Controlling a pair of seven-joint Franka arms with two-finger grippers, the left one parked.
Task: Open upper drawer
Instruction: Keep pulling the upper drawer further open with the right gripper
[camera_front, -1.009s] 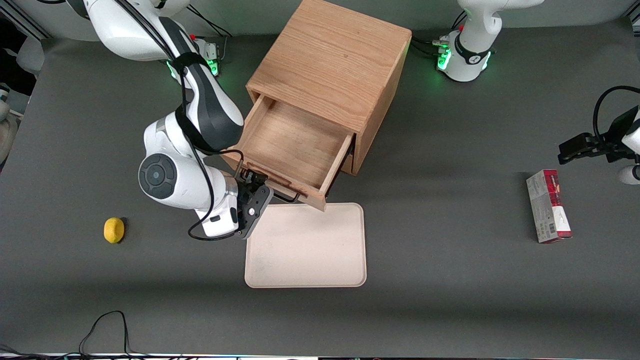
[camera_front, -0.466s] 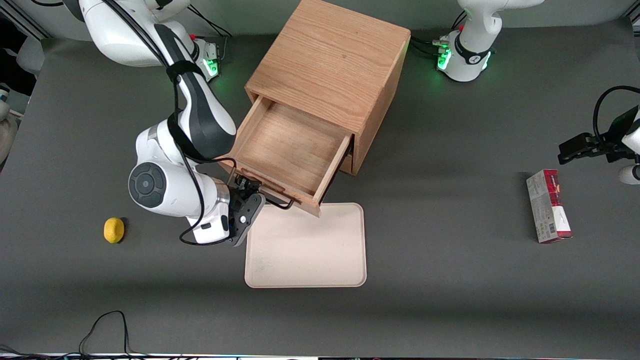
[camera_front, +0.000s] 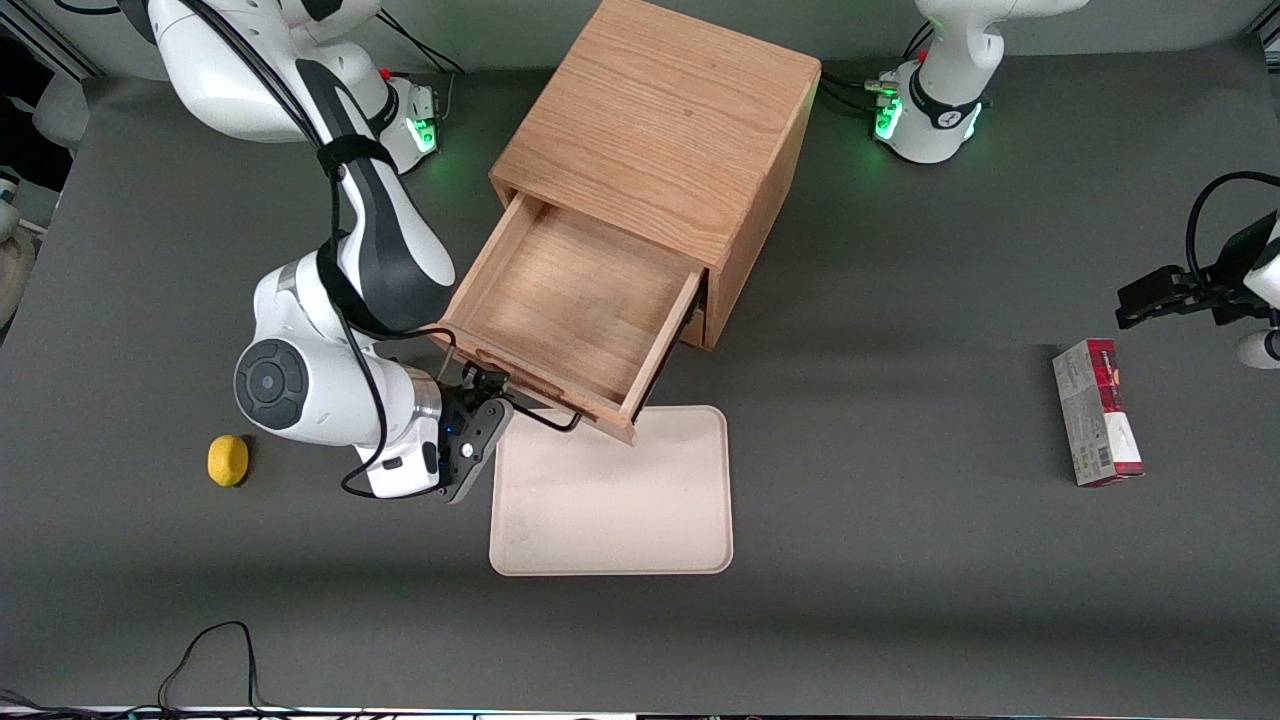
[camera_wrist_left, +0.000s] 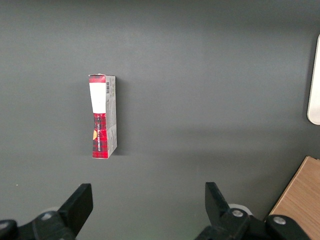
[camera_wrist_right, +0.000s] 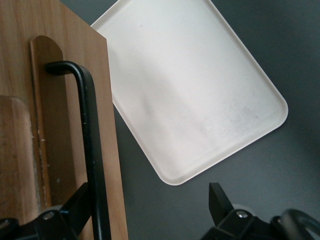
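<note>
The upper drawer stands pulled well out of the wooden cabinet, its bare inside open to the front camera. Its front panel faces down and toward the working arm, so the front view shows only the panel's top edge and a thin stretch of the black handle. The lower drawer is hidden under the open one.

The claw sits at the end of the handle nearer the working arm's side, partly covered by the arm's own wrist. In the right wrist view the handle runs as a black bar along the drawer's front panel; one finger lies against it on the panel side, the other stands well apart over the bare counter. The fingers are spread, not clamped on the bar, and their bases are cut off by the frame edge.

A cream tray lies on the counter just in front of the drawer, and the drawer's nearest corner overhangs its rim. A yellow lemon rests toward the working arm's end; a red and white box lies toward the parked arm's end.
</note>
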